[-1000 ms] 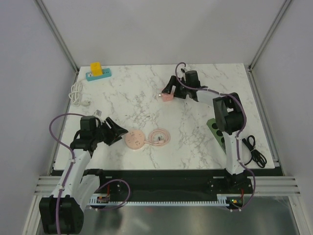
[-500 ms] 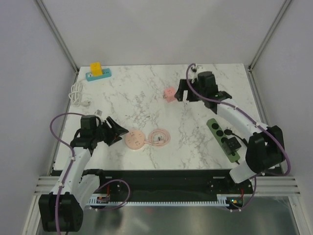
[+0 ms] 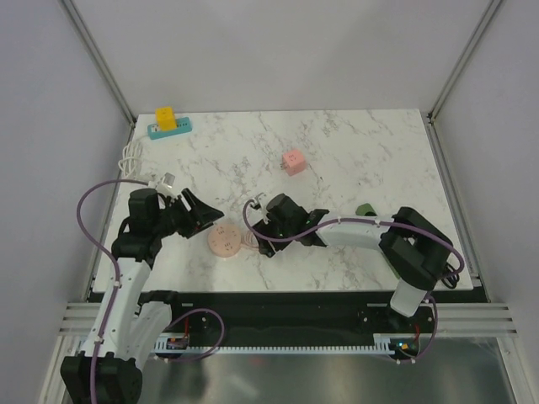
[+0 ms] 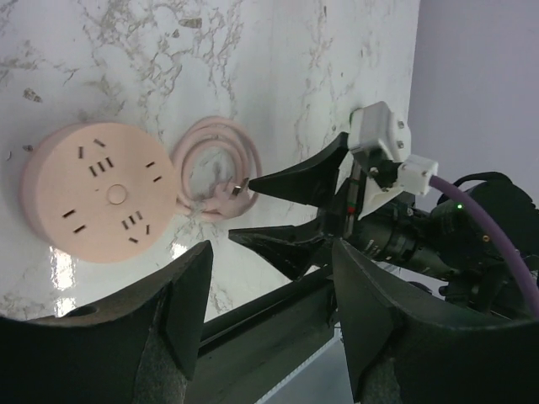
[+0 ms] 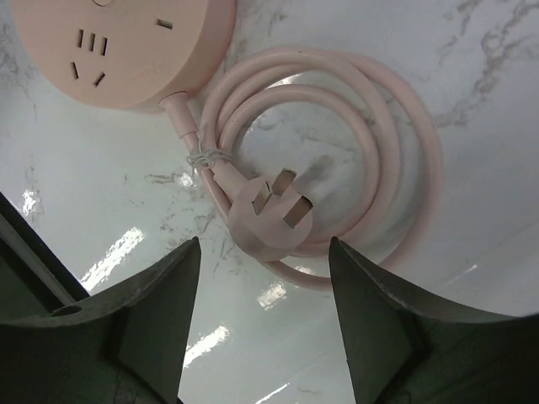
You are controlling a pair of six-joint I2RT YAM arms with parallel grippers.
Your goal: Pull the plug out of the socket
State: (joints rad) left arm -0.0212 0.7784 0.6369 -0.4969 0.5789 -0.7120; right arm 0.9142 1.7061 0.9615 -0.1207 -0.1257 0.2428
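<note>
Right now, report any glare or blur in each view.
Right wrist: white glare patches on the tabletop beside the pink cable, own fingers dark and soft. Left wrist: glare below the round socket. Top external: even, sharp.

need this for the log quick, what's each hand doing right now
Left hand: open, holding nothing.
Right hand: open, holding nothing, over the coiled pink cord.

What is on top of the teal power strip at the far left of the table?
A yellow plug stands on the teal power strip, near its middle. Its pins and the socket beneath are covered.
</note>
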